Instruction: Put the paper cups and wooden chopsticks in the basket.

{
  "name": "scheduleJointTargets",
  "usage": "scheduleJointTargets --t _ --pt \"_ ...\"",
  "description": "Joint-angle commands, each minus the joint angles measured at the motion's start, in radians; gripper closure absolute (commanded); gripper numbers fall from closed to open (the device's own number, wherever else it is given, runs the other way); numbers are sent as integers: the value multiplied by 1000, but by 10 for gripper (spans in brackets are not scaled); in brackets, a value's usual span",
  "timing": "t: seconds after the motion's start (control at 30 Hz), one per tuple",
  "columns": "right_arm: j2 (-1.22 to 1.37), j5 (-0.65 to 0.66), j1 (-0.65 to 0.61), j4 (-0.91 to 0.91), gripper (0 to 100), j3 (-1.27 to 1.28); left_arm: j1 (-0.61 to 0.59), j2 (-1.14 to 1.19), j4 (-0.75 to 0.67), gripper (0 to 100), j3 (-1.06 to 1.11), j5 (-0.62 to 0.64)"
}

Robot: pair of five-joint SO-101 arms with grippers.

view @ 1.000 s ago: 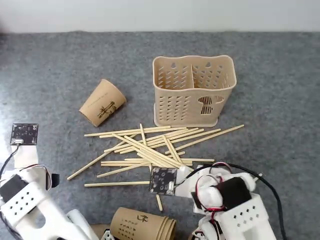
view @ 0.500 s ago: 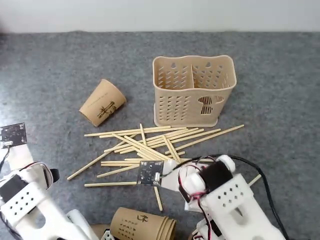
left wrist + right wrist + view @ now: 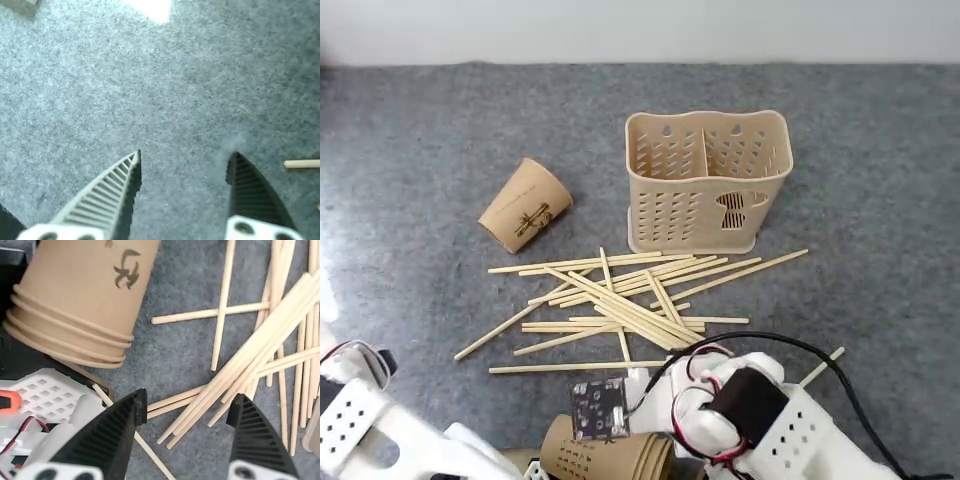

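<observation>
Right gripper (image 3: 189, 405) hangs with its jaws spread wide and nothing held, above the near fringe of the wooden chopsticks (image 3: 260, 355), whose tips fan out under the gap. Just beside it lies a nested stack of paper cups (image 3: 75, 300) on its side, perhaps three or four judging by the rolled rims, though the view's edge cuts the stack. Left gripper (image 3: 186, 160) is likewise wide apart and holds nothing, over grey carpet (image 3: 200, 75), with one chopstick end (image 3: 302, 163) at the view's edge. From above, the chopstick pile (image 3: 620, 295) sprawls in front of the upright two-compartment basket (image 3: 680, 215), its farthest sticks near the basket's base but apart from it. A single paper cup (image 3: 525, 205) lies tipped on its side, well apart from the basket's left wall. One stray chopstick (image 3: 820, 366) lies near the right arm (image 3: 760, 410). Carpet runs wide behind and beside the basket.
</observation>
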Motion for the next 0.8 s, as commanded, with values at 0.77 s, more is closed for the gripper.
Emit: scheduleJointTargets --t 0.77 --pt "124 -6 -387 13 723 -8 -101 -9 -37 732 -79 95"
